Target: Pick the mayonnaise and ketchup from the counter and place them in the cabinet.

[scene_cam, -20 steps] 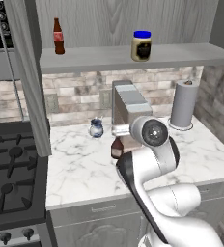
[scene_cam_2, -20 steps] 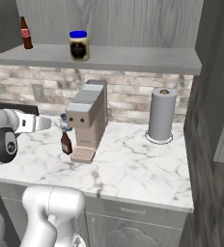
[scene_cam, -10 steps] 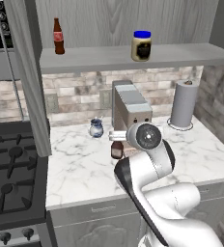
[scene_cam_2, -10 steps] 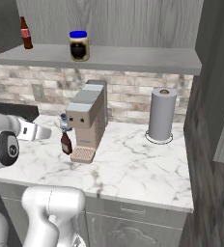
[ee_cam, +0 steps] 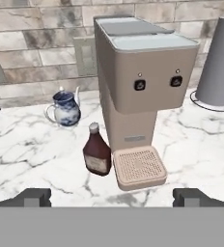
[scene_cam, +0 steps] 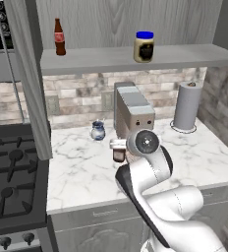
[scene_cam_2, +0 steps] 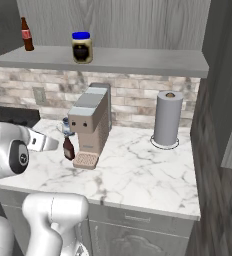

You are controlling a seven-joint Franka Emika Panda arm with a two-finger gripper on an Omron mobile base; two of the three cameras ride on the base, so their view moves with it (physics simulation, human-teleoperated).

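The ketchup (ee_cam: 97, 155), a squat dark reddish-brown bottle, stands upright on the marble counter (ee_cam: 32, 154) just left of the coffee machine's drip tray. My gripper (ee_cam: 113, 198) is open, higher than the bottle and a short way in front of it, with nothing between the fingers. From the right base view the gripper (scene_cam_2: 52, 145) points at the ketchup (scene_cam_2: 68, 148) from the left. My gripper partly hides the ketchup (scene_cam: 119, 154) in the left base view. The mayonnaise (scene_cam: 144, 47) (scene_cam_2: 81, 47), with its blue lid, stands on the cabinet shelf (scene_cam: 101, 60) (scene_cam_2: 138, 59).
A beige coffee machine (ee_cam: 143, 87) (scene_cam: 133, 110) stands right beside the bottle. A small blue-and-white jug (ee_cam: 65, 108) sits behind and left of it. A paper towel roll (scene_cam_2: 167, 119) stands at the right, a slim red-labelled bottle (scene_cam: 60, 37) on the shelf, a stove (scene_cam: 13, 182) at the left.
My arm has sunk a little and eased forward toward the ketchup. The fingers stay spread; bottle and jar have not moved.
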